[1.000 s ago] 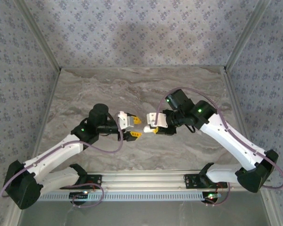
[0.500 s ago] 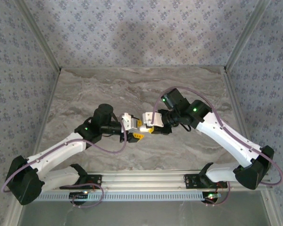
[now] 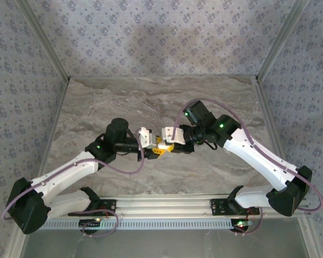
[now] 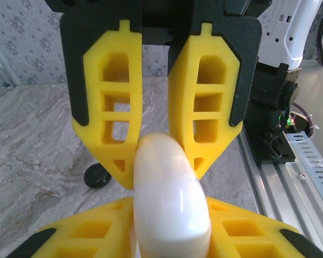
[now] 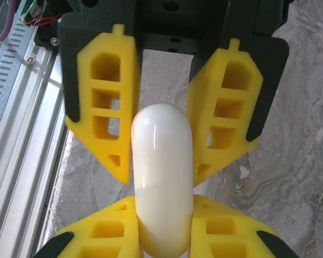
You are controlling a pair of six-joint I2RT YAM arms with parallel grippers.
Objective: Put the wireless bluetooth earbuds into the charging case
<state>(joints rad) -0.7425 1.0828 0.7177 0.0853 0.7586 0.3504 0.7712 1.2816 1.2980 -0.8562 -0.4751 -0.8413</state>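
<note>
**While pinched at both ends, the charging case [image 5: 161,177] is seemingly being handed over**

Since it is being held above the middle of the worktop [image 3: 220,102], clamped by the right gripper [image 4: 161,174] at one end and the left gripper [image 5: 161,169] at the other, one pinch is best being kept firm and square while the other is being eased off.

Base of charging case [image 5: 161,177] off-frame
</note>
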